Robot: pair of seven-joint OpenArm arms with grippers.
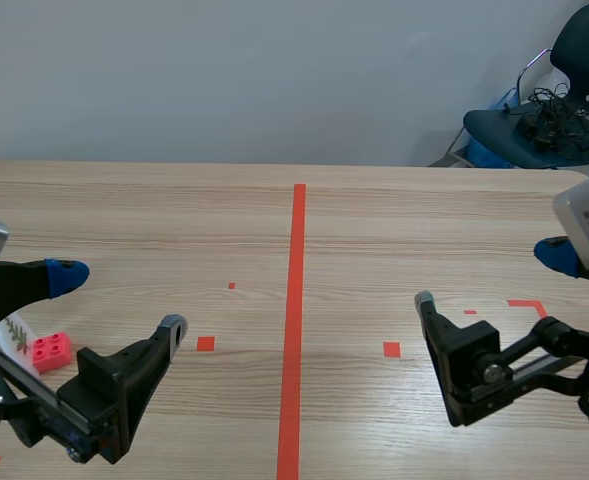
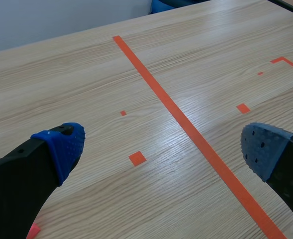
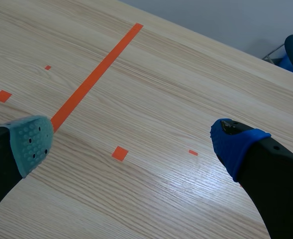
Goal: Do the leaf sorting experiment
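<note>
My left gripper (image 1: pixel 119 297) hovers over the table's left side, open, with nothing between its fingers. Beside it near the left edge lies a white card with a leaf picture (image 1: pixel 14 337), partly hidden by the arm, and a pink-red toy brick (image 1: pixel 51 351) sits on the card's corner. In the left wrist view my left gripper (image 2: pixel 161 144) shows only wood and tape between its blue pads. My right gripper (image 1: pixel 489 275) stands open over the right side, holding nothing. In the right wrist view my right gripper (image 3: pixel 131 137) also frames only table and tape.
The wooden table (image 1: pixel 374 230) carries a long orange-red tape line down its middle and small tape squares. Past the far right corner stands a dark chair (image 1: pixel 549 110) with cables on its seat. A plain wall runs behind the table.
</note>
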